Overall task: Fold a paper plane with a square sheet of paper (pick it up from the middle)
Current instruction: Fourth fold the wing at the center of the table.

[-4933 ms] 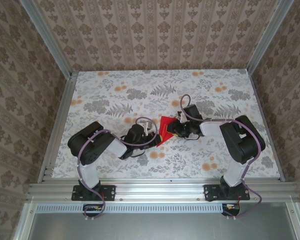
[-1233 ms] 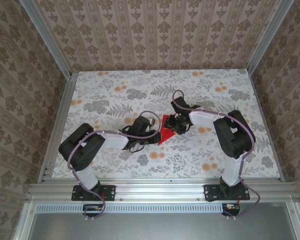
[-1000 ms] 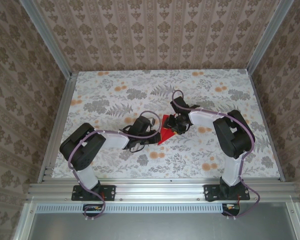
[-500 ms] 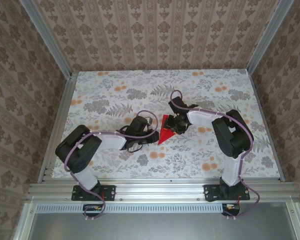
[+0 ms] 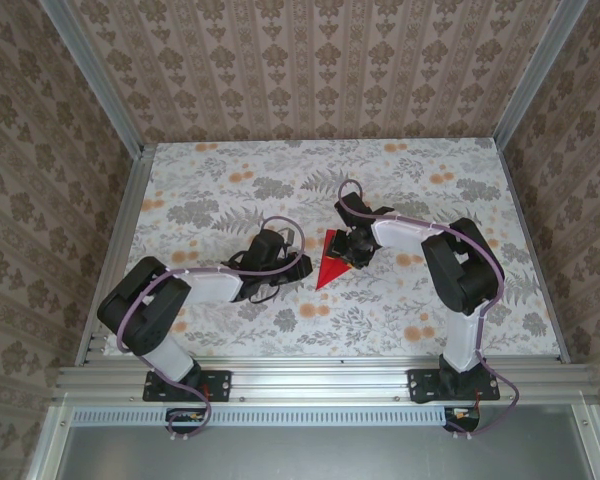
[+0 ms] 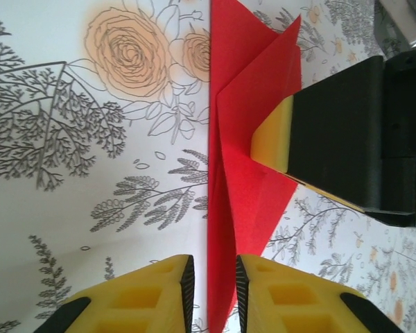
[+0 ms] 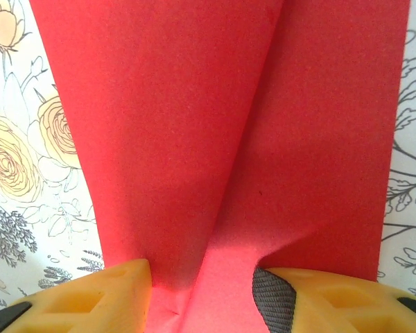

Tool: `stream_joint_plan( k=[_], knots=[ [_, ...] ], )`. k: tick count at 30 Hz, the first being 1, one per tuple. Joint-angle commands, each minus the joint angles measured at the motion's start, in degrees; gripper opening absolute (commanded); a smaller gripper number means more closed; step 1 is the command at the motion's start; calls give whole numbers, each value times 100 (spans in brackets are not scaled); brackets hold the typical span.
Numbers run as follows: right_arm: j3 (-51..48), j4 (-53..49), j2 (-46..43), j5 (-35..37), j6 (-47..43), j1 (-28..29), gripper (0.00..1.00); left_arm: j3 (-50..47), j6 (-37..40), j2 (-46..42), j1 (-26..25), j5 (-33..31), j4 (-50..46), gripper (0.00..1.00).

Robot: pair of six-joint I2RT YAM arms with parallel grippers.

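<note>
Nearest the arm bases, in the overhead view, the left gripper [image 5: 300, 265] lies low on the floral table [image 5: 180, 210], just at 9 o'clock of the red paper [image 5: 329, 266]. In its wrist view the left gripper [image 6: 214, 286] has its yellow fingers [image 6: 152, 295] only a sliver apart. The standing edge of the red paper [image 6: 244, 76] runs into the slot between them. A thin strip of table shows between the paper and one finger, so I cannot tell whether the jaws actually pinch it.

The paper sits about at the table's middle, no longer a flat square. It is a narrow wedge with its point toward 6 o'clock, and its layers lift along a centre ridge.

Beyond it, at 1 o'clock of the paper, the right gripper [image 5: 352, 248] bears down on the wide end. In its wrist view the right gripper [image 7: 202, 291] has its jaws standing clearly apart on the red paper [image 7: 229, 139]. The ridge rises between them, unclamped. From the left wrist, one yellow pad [image 6: 270, 139] of the right gripper shows tucked against a raised flap.

This looks like mid-fold work on the centre crease, with wings not yet shaped. The next move probably calls for the left jaws to close squarely on the ridge while the right holds the far end flat, since thin paper would skew easily.
</note>
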Motion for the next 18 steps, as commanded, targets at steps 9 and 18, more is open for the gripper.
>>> stream_joint_plan(
  k=[9, 18],
  knots=[
    [-480, -804, 1276, 1154, -118, -32, 52, 173, -373, 699, -115, 871, 1068, 17],
    [-424, -847, 1394, 1183, -110, -24, 53, 214, -419, 861, -230, 870, 1327, 16]
  ],
)
